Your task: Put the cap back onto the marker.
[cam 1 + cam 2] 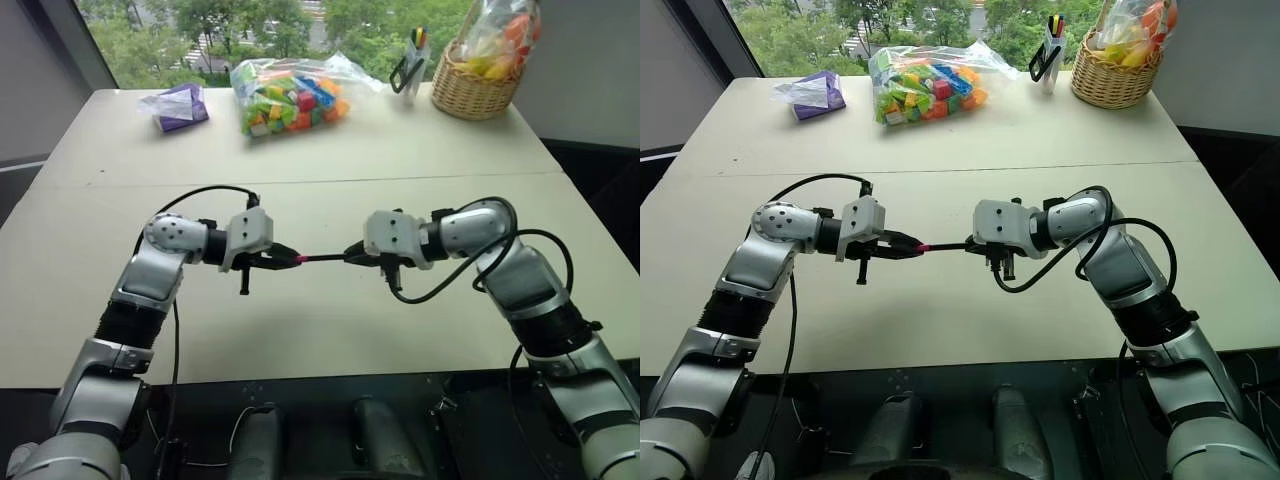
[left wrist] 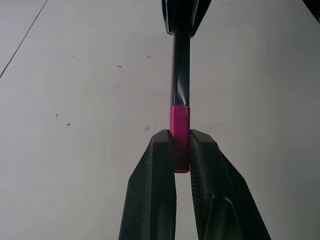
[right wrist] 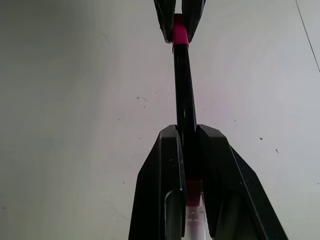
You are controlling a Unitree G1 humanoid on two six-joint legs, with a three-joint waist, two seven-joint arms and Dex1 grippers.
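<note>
Left eye view has both arms meeting over the middle of the counter (image 1: 330, 330), the grippers pointing at each other with the marker (image 1: 325, 258) stretched level between them, above the surface. At one end the left gripper (image 1: 288, 256) is clamped on the cap (image 1: 300, 259), and the left wrist view shows its two fingers (image 2: 155, 185) pressed against the cap's sides, with the red piece sticking out past their tips and sitting on the end of the black barrel, in line with it. At the other end the right gripper (image 1: 356, 253) is closed on the marker; in the right wrist view the barrel (image 3: 184, 85) runs out from between its fingers (image 3: 160, 185) toward the cap (image 3: 180, 31), which is held by the other gripper at the far end. Whether the cap is pushed fully home cannot be told. Along the far edge of the counter lie a purple packet (image 1: 178, 106), a clear bag of coloured blocks (image 1: 290, 98), a cup of pens (image 1: 412, 62) and a wicker basket (image 1: 478, 92) with a bag of bright items in it, all well apart from the grippers.
</note>
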